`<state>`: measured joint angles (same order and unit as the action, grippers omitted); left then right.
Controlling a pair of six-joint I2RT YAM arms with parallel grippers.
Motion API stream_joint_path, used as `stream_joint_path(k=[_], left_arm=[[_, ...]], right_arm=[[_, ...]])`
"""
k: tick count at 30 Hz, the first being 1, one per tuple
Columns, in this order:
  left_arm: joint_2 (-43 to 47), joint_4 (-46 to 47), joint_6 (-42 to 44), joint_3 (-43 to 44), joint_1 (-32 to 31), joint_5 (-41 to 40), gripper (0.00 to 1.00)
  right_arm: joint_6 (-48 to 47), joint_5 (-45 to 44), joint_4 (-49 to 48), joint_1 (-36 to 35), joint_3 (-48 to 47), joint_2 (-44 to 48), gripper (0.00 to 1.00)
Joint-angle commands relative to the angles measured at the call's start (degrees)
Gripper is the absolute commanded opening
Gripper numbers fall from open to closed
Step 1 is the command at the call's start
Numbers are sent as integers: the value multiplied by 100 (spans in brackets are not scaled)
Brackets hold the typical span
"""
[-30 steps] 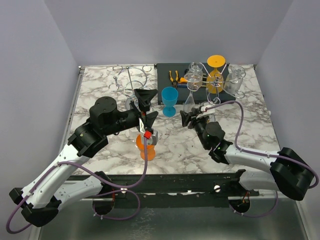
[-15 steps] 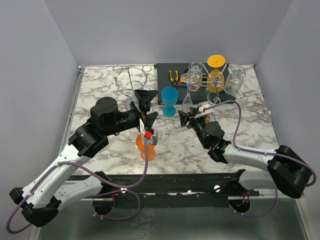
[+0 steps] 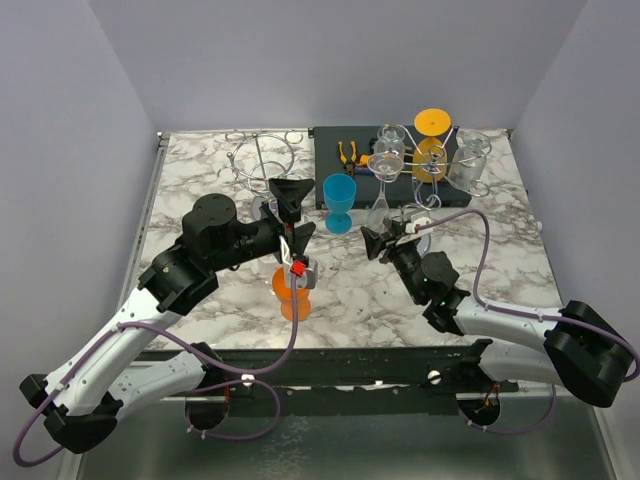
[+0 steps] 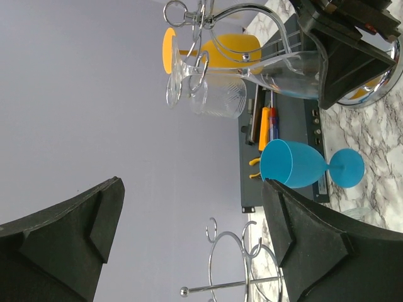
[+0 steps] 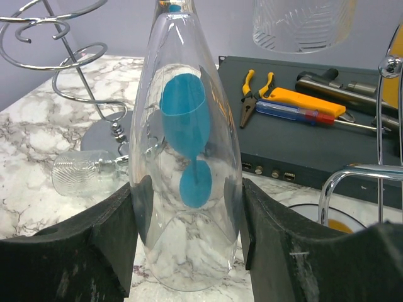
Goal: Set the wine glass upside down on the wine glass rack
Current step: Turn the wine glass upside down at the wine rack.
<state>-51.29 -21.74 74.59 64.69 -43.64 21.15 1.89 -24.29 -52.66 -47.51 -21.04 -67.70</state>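
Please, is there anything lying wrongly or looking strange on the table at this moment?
Yes. A small ribbed clear glass lies on its side on the marble table, next to the base of the empty wire rack. It looks tipped over rather than set down. Nothing looks spilled or broken.

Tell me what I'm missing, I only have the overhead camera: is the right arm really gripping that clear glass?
Observer: Yes. The right wrist view shows the clear glass squeezed between both pads of the right jaws.
Operator: Anything under the left arm?
Observer: A patterned glass lies on its side beside the empty rack's base.
Operator: And the left jaws?
Observer: Wide open, nothing between them; the blue goblet stands beyond.
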Motion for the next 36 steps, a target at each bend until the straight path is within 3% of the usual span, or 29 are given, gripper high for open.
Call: stream_joint_path(k=[1,13,18,25,29,36], left_arm=[[-13,161,52,-70,-40,-102,99],[-22,187,57,-105,-44,-145,99],[-30,198,72,-114,-40,-156,99],[-53,212,12,-110,-42,-222,99],[-174,231,-782,32,-45,-455,99],[-608,178,-3209,380,-31,-1710,99]], right_arm=[[15,17,-323,22,107,171,10],[263,-209,-428,22,378,153,10],[376,-307,-498,18,477,84,16],[502,-413,-145,22,250,-96,69],[590,-385,131,22,214,47,100],[724,-187,1017,9,250,953,100]])
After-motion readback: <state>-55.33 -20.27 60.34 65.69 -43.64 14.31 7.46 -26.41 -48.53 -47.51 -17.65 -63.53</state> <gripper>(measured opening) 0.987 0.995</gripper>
